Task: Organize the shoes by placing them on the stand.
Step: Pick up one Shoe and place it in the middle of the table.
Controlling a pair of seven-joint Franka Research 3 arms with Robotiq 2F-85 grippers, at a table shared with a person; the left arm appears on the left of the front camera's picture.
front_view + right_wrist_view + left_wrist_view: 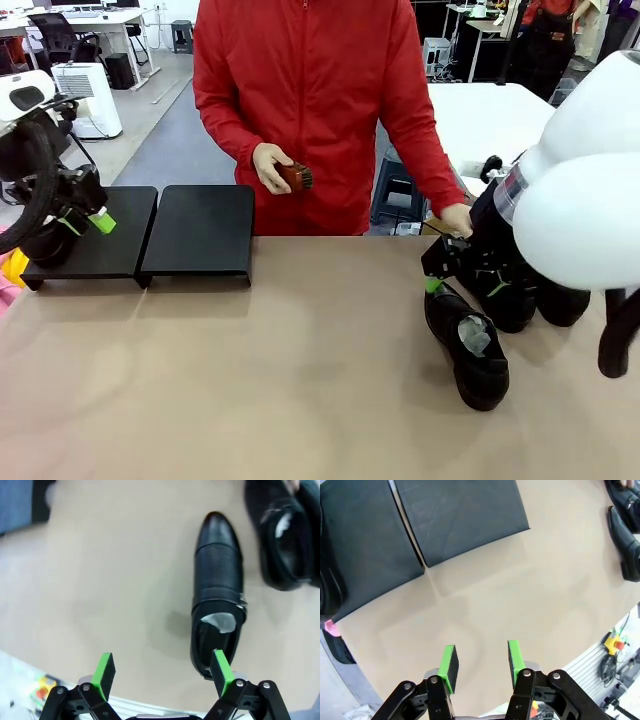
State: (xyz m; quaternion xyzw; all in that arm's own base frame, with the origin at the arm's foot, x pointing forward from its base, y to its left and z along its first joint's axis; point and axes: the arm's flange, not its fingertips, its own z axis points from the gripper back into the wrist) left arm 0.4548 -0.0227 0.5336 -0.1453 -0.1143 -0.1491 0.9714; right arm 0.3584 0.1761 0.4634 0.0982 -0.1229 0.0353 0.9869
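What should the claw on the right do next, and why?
Probably shift the right claw sideways until the heel of the nearest shoe sits between its pads, before lowering. Its jaws stand wide open and empty, but the shoe lies off-centre, under one pad rather than in the gap. The shoe is on the table, and the stand has a bare platform.

**Colour and finish listing: shoe table**

- Shoes [468, 348], 4 o'clock in the front view: glossy black leather; stuffing paper [220, 621] is white.
- Stand [196, 232], 10 o'clock: matte black, plain, no pattern.
- Table [280, 390]: uniform tan, unpatterned.
- Person's jacket [310, 100], 12 o'clock: solid red.
- Brush [295, 177] in the person's hand: reddish brown.
- Left gripper [481, 662]: black body, bright green pads [449, 664].
- Right gripper [164, 672]: black, green pads likewise.
- Right arm shell [585, 190], 3 o'clock: glossy white.
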